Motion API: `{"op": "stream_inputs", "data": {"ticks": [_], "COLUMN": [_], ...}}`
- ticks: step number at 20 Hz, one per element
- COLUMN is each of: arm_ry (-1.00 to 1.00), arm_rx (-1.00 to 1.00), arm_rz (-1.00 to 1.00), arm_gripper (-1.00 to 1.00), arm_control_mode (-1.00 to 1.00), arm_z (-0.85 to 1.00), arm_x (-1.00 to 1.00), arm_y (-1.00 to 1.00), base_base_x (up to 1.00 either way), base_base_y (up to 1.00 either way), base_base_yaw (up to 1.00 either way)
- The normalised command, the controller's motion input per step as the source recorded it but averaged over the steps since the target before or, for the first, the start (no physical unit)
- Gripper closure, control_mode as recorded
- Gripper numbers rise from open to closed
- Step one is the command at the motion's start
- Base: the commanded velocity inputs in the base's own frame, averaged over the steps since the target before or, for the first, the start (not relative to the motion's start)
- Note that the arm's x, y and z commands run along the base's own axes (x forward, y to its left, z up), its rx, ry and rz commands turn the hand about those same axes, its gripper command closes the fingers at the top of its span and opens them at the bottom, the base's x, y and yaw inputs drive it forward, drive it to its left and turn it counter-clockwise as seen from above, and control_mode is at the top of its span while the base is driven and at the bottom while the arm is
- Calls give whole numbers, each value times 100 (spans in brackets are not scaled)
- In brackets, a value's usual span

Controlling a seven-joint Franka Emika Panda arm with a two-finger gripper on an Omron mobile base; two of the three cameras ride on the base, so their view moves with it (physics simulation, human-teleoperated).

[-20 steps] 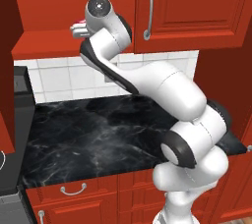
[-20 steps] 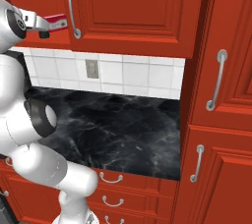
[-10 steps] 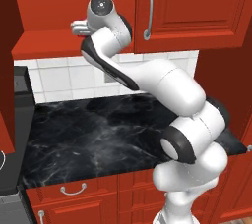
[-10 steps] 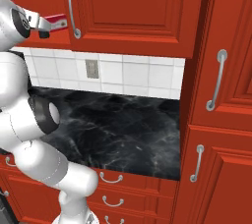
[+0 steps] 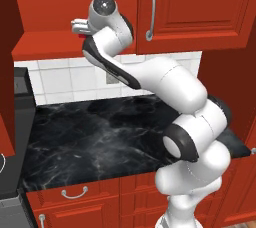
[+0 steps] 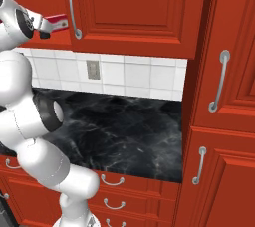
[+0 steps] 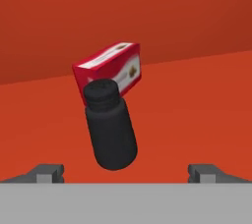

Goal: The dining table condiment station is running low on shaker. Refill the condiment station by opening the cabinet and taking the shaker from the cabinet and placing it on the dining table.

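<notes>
Probably light, rigid, smooth shaker point(image 7: 110, 127) — best pinched mid-body, below cap; end effector point(image 7: 127, 171) spread wide, empty.

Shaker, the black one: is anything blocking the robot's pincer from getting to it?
Nothing visible does. In the hand view the shaker sits straight ahead of the open pincer, with bare red shelf between them. The red box stands behind the shaker, not in front.

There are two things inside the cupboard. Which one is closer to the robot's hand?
The black shaker. It stands in front, between the open hand's fingertips, with a round ribbed cap. The red and white box sits behind it, farther back.
</notes>
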Motion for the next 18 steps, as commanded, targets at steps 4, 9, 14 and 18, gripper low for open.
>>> {"op": "stream_inputs", "data": {"ticks": [4,9,14,18], "arm_ry": [0,0,0,0], "arm_rx": [0,0,0,0], "arm_rz": [0,0,0,0], "arm_gripper": [-100,-100,-100,-100], "arm_control_mode": [-100,-100,-100,-100], "arm_z": [0,0,0,0], "arm_x": [4,11,13,15], "arm_y": [25,11,0,0], "base_base_x": [0,0,0,0], "base_base_y": [0,0,0,0], "base_base_yaw": [0,0,0,0]}}
